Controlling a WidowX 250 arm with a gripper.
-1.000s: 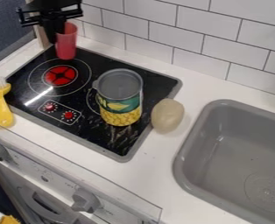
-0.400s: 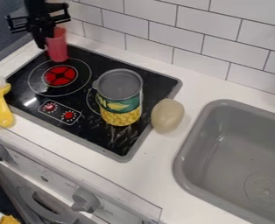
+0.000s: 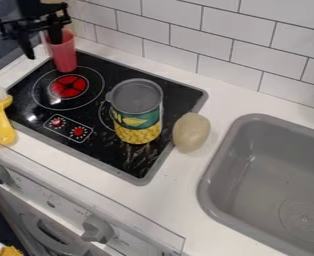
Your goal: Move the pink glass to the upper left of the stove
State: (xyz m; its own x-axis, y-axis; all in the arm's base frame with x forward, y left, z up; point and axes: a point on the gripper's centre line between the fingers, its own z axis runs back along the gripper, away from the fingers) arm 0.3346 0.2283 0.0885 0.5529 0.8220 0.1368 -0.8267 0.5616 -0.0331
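The pink glass [image 3: 65,56] stands upright on the upper left part of the black stove [image 3: 166,89], just behind the red-marked burner. At the view's upper left is the gripper [image 3: 41,45], open, with its two fingers spread apart. Its right finger overlaps the glass's rim from this angle; whether that finger is inside the glass or in front of it, I cannot tell. The left finger hangs to the left of the glass.
A corn can [image 3: 137,117] with a grey top stands right of centre on the stove. Beside it lies a beige potato-like object [image 3: 191,132]. A yellow brush [image 3: 2,119] lies at the left edge; a grey sink [image 3: 216,165] is at right.
The glass has shifted left and slightly toward the burner. The gripper has moved left, and its fingers have opened, the left one now away from the glass.
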